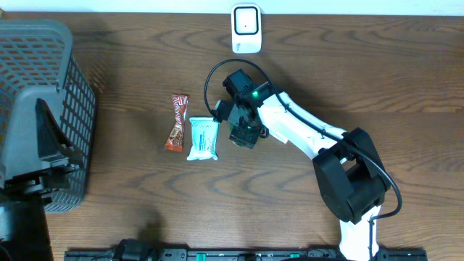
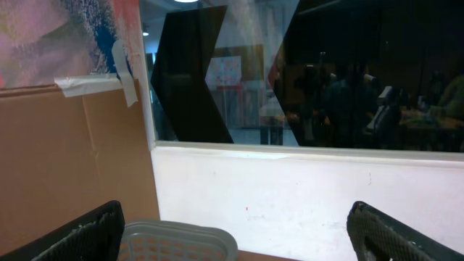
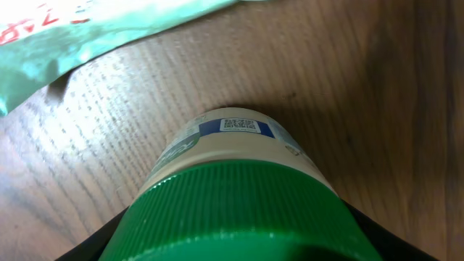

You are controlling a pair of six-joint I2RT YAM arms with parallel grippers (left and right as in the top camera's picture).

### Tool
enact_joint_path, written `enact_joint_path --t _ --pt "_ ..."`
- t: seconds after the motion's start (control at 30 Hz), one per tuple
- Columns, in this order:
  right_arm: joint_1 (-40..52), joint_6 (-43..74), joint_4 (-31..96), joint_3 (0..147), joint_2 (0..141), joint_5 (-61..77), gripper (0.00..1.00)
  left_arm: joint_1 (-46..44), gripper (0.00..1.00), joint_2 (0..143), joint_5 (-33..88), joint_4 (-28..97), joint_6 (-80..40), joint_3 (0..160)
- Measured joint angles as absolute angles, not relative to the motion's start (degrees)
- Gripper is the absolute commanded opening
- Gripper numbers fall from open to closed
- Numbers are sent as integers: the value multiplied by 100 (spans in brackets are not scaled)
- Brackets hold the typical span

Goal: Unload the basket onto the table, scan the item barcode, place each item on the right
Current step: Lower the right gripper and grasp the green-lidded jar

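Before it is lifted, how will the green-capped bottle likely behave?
The bottle looks rigid, so it probably will not deform when squeezed. Its round body may slide or tip on the table if nudged. The ribbed green cap likely offers good grip.

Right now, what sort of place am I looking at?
Probably a mock shop checkout set up in an office or lab: a white barcode scanner and a grey shopping basket sit on a wooden table with snack packets, and a window shows people at desks beyond.
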State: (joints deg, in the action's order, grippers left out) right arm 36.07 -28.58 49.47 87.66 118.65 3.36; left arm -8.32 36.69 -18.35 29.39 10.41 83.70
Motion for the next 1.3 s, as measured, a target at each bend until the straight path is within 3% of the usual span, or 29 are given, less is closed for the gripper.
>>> enact_joint_path --t 0.27,0.5,0.53,0.57,0.6,0.83,1.03,1.3 --pt "3632 -1168 4998 8816 11867 -176 66 -832 98 3669 -1835 2939 1039 8368" --pt "3636 1684 5024 8855 11867 -467 65 -832 98 3669 -1835 2939 1041 8368" --pt "3636 2112 5022 8855 11865 -478 69 -832 98 3669 -1835 2939 1041 8368" --pt "3636 2545 5017 8855 11867 -482 94 -832 98 3669 -1835 2939 1041 8368" --pt "3636 3000 5015 8855 11867 -484 99 -832 98 3669 -1835 2939 1041 8370" --pt "3638 4698 5310 9056 11865 -397 99 -832 98 3669 -1835 2939 1041 8370" --pt "3638 4298 6394 9924 11865 137 99 -832 98 3669 -1835 2939 1041 8368" --pt "3640 696 7120 10678 11821 847 99 -832 98 3669 -1835 2934 1041 8368"
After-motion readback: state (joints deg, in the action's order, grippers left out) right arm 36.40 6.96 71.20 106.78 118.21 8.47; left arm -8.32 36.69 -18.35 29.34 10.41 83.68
